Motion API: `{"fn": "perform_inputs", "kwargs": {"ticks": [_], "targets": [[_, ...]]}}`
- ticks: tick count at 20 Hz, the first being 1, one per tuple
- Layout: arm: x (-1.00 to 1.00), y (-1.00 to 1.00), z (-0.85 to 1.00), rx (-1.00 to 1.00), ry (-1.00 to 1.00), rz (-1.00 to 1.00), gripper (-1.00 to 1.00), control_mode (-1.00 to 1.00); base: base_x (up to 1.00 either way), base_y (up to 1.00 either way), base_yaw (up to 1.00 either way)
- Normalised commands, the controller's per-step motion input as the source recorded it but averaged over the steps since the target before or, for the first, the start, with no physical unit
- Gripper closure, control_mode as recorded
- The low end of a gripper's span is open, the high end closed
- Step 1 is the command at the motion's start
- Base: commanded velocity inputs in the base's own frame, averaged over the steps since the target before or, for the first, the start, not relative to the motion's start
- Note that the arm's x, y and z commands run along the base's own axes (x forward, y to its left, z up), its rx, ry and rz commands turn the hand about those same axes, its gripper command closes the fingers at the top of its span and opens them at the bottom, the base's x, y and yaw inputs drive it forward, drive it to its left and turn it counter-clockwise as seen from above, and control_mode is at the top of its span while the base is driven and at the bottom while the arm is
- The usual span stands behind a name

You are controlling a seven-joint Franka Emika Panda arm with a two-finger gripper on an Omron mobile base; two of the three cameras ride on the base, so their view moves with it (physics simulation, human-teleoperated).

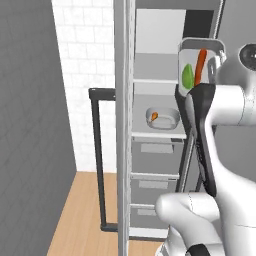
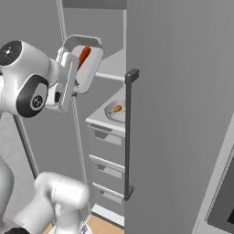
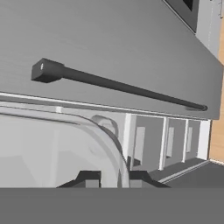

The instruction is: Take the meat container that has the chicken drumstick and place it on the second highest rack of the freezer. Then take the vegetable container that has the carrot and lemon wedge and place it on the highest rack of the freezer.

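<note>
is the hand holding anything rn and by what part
Yes: the hand grips the vegetable container, with the carrot and lemon wedge inside, by its rim at one edge.

You see a matt grey freezer (image 1: 122, 150) with dark, smooth bar handles (image 2: 129, 132), a clear, glossy plastic-looking tray (image 1: 200, 67), white tiled wall (image 1: 85, 60), and a wood-grain floor (image 1: 80, 220).
</note>
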Motion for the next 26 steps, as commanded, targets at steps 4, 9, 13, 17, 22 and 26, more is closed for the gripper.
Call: {"fn": "perform_inputs", "kwargs": {"ticks": [4,9,13,17,22,26], "targets": [[0.56,-0.01,0.00,0.00,0.06,-0.09,1.00,-1.00,0.00,0.00,0.00],[0.60,-0.15,-0.02,0.00,0.06,-0.03,1.00,-1.00,0.00,0.00,0.00],[0.47,-0.08,-0.08,0.00,0.04,0.00,1.00,-1.00,0.00,0.00,0.00],[0.48,-0.04,-0.12,0.00,0.03,0.00,1.00,-1.00,0.00,0.00,0.00],[0.58,-0.02,-0.08,0.00,0.00,0.00,1.00,-1.00,0.00,0.00,0.00],[0.73,-0.15,-0.03,0.00,0.00,0.00,1.00,-1.00,0.00,0.00,0.00]]}}
